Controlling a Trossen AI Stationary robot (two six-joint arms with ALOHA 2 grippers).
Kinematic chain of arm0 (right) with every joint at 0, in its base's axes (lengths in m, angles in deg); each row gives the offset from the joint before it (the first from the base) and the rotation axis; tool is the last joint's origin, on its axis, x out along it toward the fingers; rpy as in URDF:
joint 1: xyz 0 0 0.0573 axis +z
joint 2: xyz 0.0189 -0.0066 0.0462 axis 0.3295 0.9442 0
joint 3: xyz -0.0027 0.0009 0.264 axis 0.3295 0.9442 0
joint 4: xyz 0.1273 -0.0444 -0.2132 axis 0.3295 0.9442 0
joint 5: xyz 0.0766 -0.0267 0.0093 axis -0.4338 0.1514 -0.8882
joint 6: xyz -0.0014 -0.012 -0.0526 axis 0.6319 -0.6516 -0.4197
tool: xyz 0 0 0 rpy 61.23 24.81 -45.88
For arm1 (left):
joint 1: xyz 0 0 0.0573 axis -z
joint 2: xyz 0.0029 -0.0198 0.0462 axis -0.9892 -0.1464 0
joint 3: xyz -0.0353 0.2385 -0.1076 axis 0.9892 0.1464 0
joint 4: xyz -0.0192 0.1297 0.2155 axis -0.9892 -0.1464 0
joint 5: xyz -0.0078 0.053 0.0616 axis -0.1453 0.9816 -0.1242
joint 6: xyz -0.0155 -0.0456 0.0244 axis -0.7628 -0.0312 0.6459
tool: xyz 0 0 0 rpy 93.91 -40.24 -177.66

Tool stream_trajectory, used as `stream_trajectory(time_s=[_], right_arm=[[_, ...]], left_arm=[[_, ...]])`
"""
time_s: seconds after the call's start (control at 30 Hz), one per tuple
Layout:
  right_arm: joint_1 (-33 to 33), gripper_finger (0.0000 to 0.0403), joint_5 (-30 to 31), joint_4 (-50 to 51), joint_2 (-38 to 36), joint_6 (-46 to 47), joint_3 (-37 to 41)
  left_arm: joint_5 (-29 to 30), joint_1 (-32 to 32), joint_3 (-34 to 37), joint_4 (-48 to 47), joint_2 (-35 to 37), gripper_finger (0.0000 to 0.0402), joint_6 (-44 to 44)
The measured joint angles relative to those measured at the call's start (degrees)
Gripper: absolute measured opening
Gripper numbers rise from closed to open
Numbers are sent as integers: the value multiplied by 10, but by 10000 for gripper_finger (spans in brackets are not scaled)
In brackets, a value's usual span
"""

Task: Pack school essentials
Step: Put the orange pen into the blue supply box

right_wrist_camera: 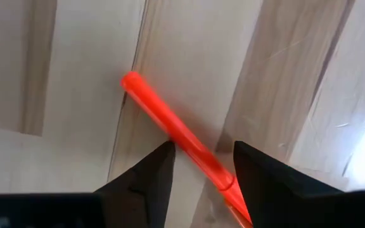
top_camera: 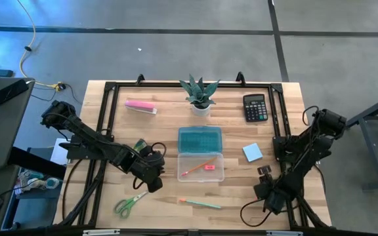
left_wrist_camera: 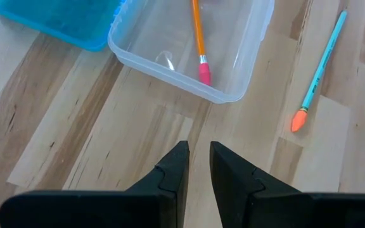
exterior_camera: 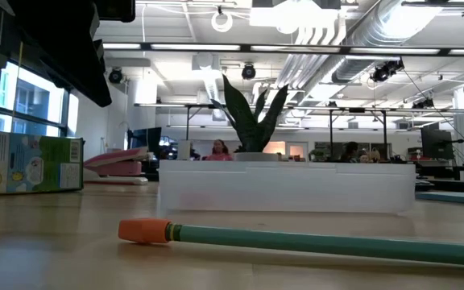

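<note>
The right gripper hangs low over the pale wooden table near its front right corner, its two dark fingers parted with a glossy red-orange pen running slantwise through the gap; the pen's near end is cut off behind a finger, and whether the pads touch it cannot be told. The left gripper hovers over bare planks just beside the front left corner of the clear plastic box, its jaws nearly together with only a thin slit, clasping nothing.

Inside that box lie a slim orange pencil with a pink eraser tip and a tiny red eraser; the box's ribbed teal lid lies open behind it. A green pencil with an orange cap lies on the table in front of the box, well apart from both grippers; the green-handled scissors lie toward the front left corner; a light-blue square sticky pad sits right of the box.

Near the back edge stand a spiky potted plant, a black calculator and a flat pink bar.
</note>
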Motion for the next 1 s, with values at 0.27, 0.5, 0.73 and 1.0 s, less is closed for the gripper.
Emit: stream_trajectory(time_s=[0.27, 0.5, 0.73, 1.0], right_arm=[[-18, 102, -29, -8, 2, 15, 1], [-24, 21, -36, -14, 2, 30, 1], [-24, 14, -36, -15, 3, 82, 0], [-26, 15, -2, -24, 9, 122, -56]], left_arm=[[0, 0, 0, 0, 0, 53, 0], [-20, 0, 0, -1, 0, 53, -2], [-58, 0, 0, -2, 0, 53, -1], [-66, 0, 0, -4, 0, 53, 0]])
